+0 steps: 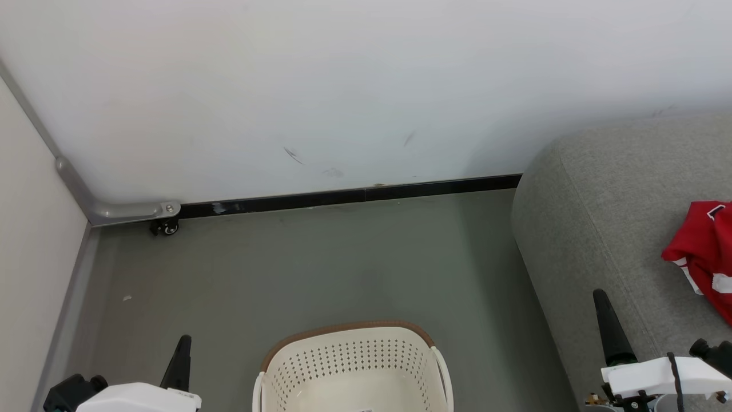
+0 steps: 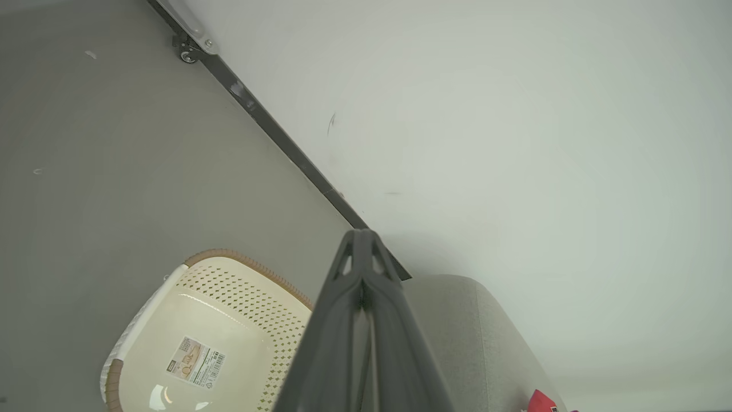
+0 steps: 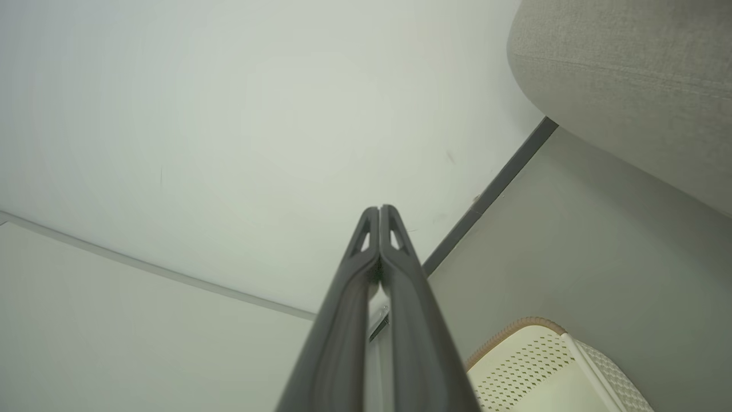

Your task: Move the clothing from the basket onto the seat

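1. Basket point(image 1: 349, 361) on floor point(image 1: 343, 257), label point(image 2: 194, 360) showing on its bottom.
2. Red clothing point(image 1: 700, 252) lies on seat point(image 1: 600, 200), well right of basket.
3. L gripper point(image 1: 184, 341) left of basket, R gripper point(image 1: 599, 295) right, over seat edge; both pinched closed, empty.

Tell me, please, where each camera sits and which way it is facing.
Head view: on the head, looking forward and down at the floor, wall, basket and seat with clothing; left tool lower left, right tool lower right.
Left wrist view: on the left wrist, looking along its shut tool at the wall, over the basket's label.
Right wrist view: on the right wrist, looking along its shut tool at the wall.
Shared: both wrist views catch the basket and the seat.
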`<state>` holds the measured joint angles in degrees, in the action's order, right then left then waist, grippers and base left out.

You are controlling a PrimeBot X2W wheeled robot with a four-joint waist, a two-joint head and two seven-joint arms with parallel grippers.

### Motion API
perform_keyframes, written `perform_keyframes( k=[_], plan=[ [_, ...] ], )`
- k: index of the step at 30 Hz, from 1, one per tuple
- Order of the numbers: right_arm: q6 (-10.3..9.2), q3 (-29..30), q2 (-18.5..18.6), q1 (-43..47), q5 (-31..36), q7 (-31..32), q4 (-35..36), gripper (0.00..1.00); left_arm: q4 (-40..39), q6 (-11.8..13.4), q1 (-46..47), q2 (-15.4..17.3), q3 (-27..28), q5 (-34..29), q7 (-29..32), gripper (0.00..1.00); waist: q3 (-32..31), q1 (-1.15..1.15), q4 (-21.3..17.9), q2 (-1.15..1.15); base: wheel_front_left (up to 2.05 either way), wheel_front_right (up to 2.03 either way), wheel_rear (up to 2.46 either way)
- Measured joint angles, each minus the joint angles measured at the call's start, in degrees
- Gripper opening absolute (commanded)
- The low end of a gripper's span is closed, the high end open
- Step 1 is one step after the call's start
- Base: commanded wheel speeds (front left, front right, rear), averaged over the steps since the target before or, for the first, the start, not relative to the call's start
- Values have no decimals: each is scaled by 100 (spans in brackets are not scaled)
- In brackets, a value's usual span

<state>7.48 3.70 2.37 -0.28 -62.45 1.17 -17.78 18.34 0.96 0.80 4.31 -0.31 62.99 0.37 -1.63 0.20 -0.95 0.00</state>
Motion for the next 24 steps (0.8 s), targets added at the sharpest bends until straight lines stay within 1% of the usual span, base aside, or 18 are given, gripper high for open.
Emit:
perform_keyframes(
  k=[7, 20, 23, 24],
  plan=[
    [0, 96, -1, -85, -589, 110, 42, 0, -23, -144, 75, -60, 108, 552, 123, 0, 51, -11, 19, 0, 0, 0, 0],
    [0, 232, -1, -190, -1652, 289, 93, 0, -87, -455, 180, -116, 315, 1601, 372, 0, 116, -15, 55, 0, 0, 0, 0],
    [0, 277, 0, -241, -1896, 341, 120, 0, -93, -506, 187, -135, 361, 1858, 419, 0, 129, -15, 64, 0, 0, 0, 0],
    [0, 277, 0, -241, -1896, 341, 120, 0, -93, -506, 187, -135, 361, 1858, 419, 0, 129, -15, 64, 0, 0, 0, 0]
  ],
)
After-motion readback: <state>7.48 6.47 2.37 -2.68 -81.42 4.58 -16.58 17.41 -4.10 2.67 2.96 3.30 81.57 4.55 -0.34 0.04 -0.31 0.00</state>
